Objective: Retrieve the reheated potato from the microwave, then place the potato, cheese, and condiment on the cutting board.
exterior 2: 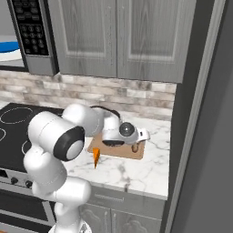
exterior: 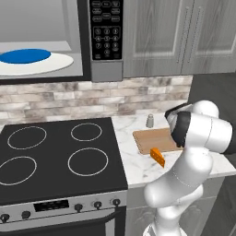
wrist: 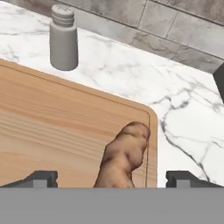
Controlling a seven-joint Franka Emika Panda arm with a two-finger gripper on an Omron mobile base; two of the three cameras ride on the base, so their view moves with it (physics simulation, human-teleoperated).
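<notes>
1. Brown and lumpy, the potato [wrist: 124, 158] lies on the cutting board [wrist: 52, 131] near its corner, straight ahead of the gripper [wrist: 112, 178]. The two finger tips stand wide to either side of it without touching, so the tool is released and carries nothing.
2. In the right base view the potato [exterior 2: 134, 147] sits at the board's [exterior 2: 139, 154] right end, just below the hand.
3. The cheese [exterior: 157, 157], an orange wedge, rests on the counter [exterior: 138, 168] at the board's near edge; whether it overlaps the wood I cannot tell.
4. The shaker [wrist: 64, 38] stands upright on the marble just beyond the board's far edge, off the wood.
5. Farthest off, the microwave [exterior: 106, 41] hangs open above the stove [exterior: 60, 156], a blue plate [exterior: 25, 56] on its white turntable.
6. Judged from this, the potato step looks done, with cheese and shaker left. The next move calls for lifting clear of the potato, then closing on one of those two small pieces and setting it on bare wood.
</notes>
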